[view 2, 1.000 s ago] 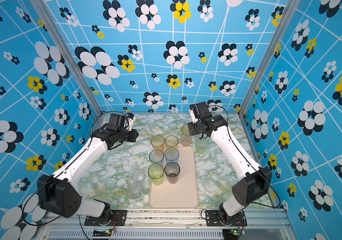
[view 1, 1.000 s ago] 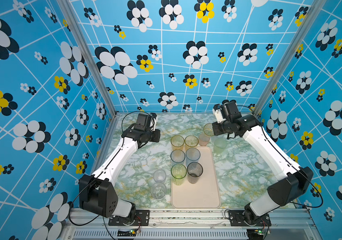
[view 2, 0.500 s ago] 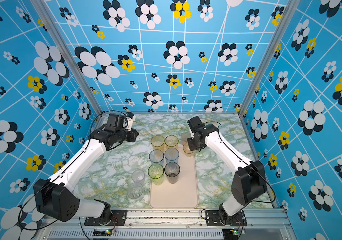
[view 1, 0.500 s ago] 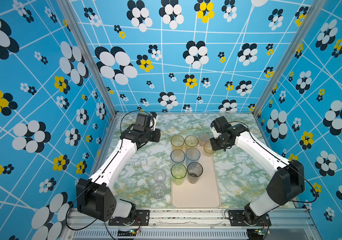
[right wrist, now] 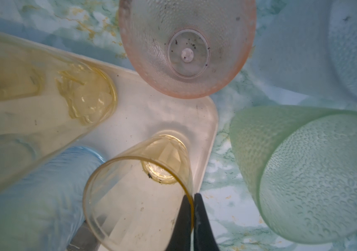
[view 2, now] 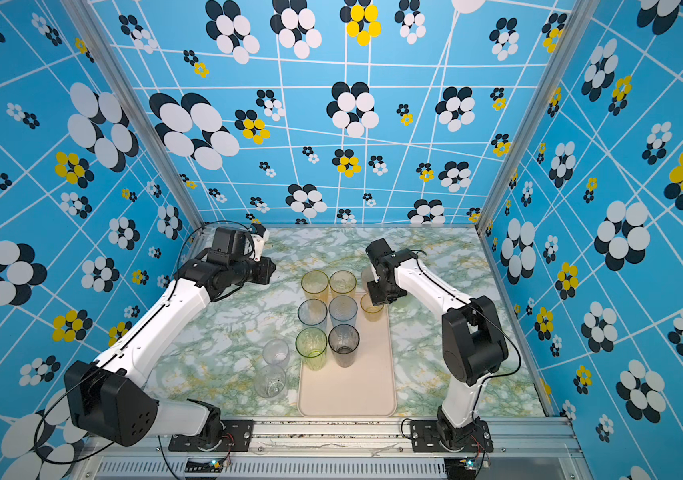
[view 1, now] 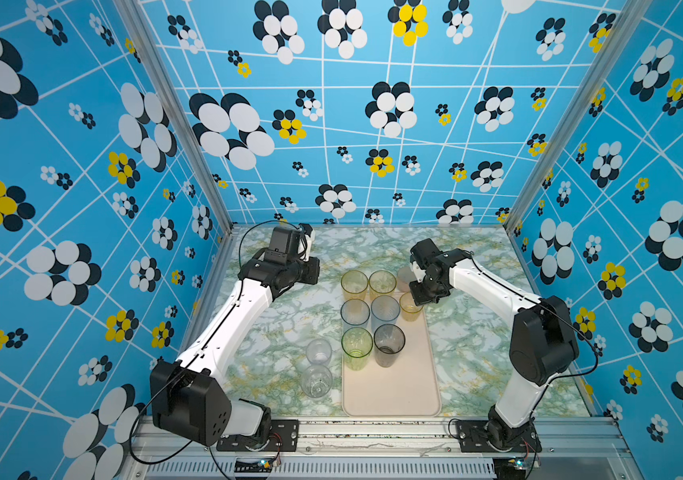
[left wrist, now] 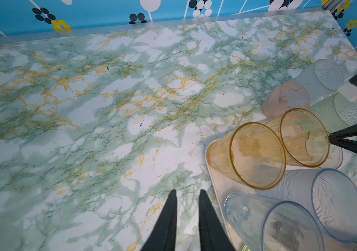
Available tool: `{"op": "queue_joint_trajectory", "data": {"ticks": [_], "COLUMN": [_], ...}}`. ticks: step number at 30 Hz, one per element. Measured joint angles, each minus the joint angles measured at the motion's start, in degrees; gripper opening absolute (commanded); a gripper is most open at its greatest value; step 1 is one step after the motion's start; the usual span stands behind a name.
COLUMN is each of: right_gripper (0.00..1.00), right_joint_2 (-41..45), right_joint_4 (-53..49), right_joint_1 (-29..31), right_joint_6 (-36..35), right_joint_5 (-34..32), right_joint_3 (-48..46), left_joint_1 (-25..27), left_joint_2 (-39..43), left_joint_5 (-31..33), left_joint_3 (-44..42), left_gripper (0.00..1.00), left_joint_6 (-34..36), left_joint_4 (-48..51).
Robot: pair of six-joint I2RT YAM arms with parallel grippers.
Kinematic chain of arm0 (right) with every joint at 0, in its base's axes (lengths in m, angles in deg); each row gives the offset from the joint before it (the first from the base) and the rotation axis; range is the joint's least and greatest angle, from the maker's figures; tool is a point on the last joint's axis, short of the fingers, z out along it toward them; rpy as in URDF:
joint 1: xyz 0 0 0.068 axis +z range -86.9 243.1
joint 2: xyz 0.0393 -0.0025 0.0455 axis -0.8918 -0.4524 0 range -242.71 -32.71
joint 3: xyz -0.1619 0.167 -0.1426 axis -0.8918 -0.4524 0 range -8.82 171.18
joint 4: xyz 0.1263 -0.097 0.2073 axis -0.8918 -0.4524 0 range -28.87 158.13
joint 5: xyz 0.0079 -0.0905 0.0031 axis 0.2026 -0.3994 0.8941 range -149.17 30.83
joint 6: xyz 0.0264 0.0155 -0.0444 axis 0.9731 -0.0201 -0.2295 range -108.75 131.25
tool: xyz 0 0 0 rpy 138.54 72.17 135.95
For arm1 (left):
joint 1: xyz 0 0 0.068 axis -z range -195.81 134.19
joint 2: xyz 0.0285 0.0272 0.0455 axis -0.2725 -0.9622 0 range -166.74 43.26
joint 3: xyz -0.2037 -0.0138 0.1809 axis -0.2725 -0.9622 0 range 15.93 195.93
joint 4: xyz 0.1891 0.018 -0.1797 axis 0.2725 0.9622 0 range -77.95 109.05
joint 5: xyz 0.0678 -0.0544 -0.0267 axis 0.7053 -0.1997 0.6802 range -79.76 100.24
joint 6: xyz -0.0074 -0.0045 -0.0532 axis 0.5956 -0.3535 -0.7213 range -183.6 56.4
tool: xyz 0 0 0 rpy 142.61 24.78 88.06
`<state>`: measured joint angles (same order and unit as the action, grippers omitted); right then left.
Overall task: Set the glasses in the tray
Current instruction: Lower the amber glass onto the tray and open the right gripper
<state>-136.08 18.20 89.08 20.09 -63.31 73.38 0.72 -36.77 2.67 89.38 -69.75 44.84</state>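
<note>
My right pincer (right wrist: 192, 202) is clamped on the rim of the small amber glass (right wrist: 138, 195), one finger inside the wall and one outside. The glass hangs mouth up at the far right corner of the tray (right wrist: 151, 108); I cannot tell whether its base touches the tray floor. In both top views the pincer (view 1: 423, 297) (view 2: 377, 297) points down over that glass (view 1: 410, 309) (view 2: 372, 311).

Just beyond that corner, on the surface (view 1: 273, 332), stands the pink glass (right wrist: 186, 47) (view 1: 404, 276), close to the tray's rim. To the right of the tray, off it, stand a green frosted glass (right wrist: 314, 173) and, farther back, a pale frosted glass (right wrist: 347, 43). My right arm hides both in the top views.

On the tray (view 1: 394, 390) (view 2: 348, 395) six more glasses stand in two columns. At the far end are two tall amber glasses (view 1: 354, 284) (view 1: 382, 283), then two blue glasses (view 1: 355, 311) (view 1: 385, 309), then a green glass (view 1: 357, 345) beside a grey glass (view 1: 389, 343). The near half of the tray is bare.

My left pincer (left wrist: 187, 195) has its fingers a little apart with nothing between them. It hovers over bare surface (left wrist: 86, 108), just left of the tray's far left corner (left wrist: 216, 184). Two clear glasses (view 1: 318, 352) (view 1: 316, 380) stand on the surface just left of the tray, nearer me.
</note>
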Motion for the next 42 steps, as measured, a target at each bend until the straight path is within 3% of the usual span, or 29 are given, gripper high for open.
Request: {"op": "queue_joint_trajectory", "data": {"ticks": [23, 42], "right_gripper": [0.00, 0.14], "right_joint_2": [-2.8, -2.8], "right_joint_4": [2.8, 2.8], "right_joint_1": [-1.7, -1.8], "right_joint_6": [1.1, 1.5], "right_joint_5": [2.6, 3.2], "right_joint_3": [1.9, 1.9], "left_joint_1": [0.0, 0.0], "left_joint_2": [0.0, 0.0], "left_joint_5": [0.6, 0.6], "left_joint_3": [0.0, 0.0], "left_gripper": [0.21, 0.21], "left_joint_6": [0.2, 0.2], "left_joint_4": [0.0, 0.2]}}
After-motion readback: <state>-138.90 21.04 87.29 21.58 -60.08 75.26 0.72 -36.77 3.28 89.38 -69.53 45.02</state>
